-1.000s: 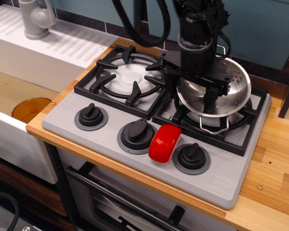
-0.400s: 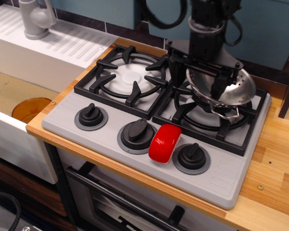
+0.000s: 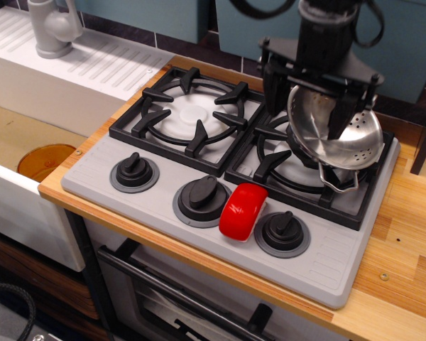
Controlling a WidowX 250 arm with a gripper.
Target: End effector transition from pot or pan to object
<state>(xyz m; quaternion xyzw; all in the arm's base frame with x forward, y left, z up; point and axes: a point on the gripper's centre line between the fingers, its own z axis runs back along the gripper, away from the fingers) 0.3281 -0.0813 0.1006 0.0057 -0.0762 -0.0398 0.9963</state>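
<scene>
Pale wooden desk (image 3: pixel 405 234) carrying a grey toy stove top (image 3: pixel 326 273) with two black burner grates, left grate (image 3: pixel 188 117) bare, right grate (image 3: pixel 298 170) partly under the arm. Three black knobs (image 3: pixel 201 199) in a row along the stove's front strip. Oven door with a dark handle (image 3: pixel 199 298) below the desk edge. To the left, a white sink unit with ribbed drainboard (image 3: pixel 92 60), a grey faucet (image 3: pixel 53 25) at its back corner, and an orange disc (image 3: pixel 44 160) lying in the basin. Teal wall panels (image 3: pixel 405 42) behind, dark tiled strip beneath them.

Black gripper (image 3: pixel 319 96) hanging over the right burner on a bulky black arm, fingers spread open at the rim of the steel colander bowl (image 3: pixel 337 135). Bowl resting on the grate and tipped steeply, open mouth turned toward the right and slightly upward, perforated inside visible on the right half, smooth outer wall facing left. One wire loop handle (image 3: pixel 337 183) dangling at the lowest point, just above the grate.

Glossy red block (image 3: pixel 243 211) resting on the stove's front strip, between the middle knob and the right knob, touching or nearly touching both. Curved back upward, long axis running front to back and angled slightly left at the near end. Well apart from the gripper, in front and to the left of it.
</scene>
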